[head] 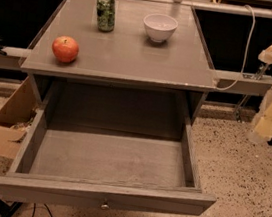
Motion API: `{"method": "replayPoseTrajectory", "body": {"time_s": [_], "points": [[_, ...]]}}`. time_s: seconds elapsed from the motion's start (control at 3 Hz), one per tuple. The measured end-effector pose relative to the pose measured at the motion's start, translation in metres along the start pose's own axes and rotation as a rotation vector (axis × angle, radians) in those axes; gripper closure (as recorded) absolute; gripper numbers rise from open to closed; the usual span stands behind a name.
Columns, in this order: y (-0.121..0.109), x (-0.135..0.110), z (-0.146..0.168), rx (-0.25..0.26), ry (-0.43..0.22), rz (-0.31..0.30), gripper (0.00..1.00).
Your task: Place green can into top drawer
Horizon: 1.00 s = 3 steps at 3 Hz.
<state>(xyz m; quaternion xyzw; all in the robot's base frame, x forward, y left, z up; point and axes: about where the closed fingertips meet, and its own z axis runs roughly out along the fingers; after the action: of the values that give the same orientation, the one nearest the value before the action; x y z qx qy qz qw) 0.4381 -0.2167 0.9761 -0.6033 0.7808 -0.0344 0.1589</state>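
Observation:
The green can (105, 12) stands upright at the back left of the grey table top (128, 54), left of a white bowl. The top drawer (101, 194) is pulled fully out below the table top, with nothing showing inside it, and its small round knob (105, 205) faces me. My gripper (266, 126) hangs at the far right of the view, beside and off the table's right edge, well away from the can and above the floor to the right of the drawer.
A white bowl (160, 27) stands at the back right of the table top. A red apple (65, 49) sits near its front left. A cardboard box (7, 123) lies on the floor to the left of the drawer. A white cable (244, 55) hangs beside the table's right edge.

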Motion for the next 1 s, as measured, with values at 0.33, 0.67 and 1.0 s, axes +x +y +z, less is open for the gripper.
{"method": "replayPoseTrajectory", "body": {"time_s": [0.33,0.67,1.0], "points": [[0.0,0.0,0.0,0.0,0.0,0.0,0.0],[-0.006,-0.002,-0.001,0.024,-0.021,-0.001,0.0],[-0.043,-0.017,0.008,0.079,-0.148,0.022,0.0]]}}
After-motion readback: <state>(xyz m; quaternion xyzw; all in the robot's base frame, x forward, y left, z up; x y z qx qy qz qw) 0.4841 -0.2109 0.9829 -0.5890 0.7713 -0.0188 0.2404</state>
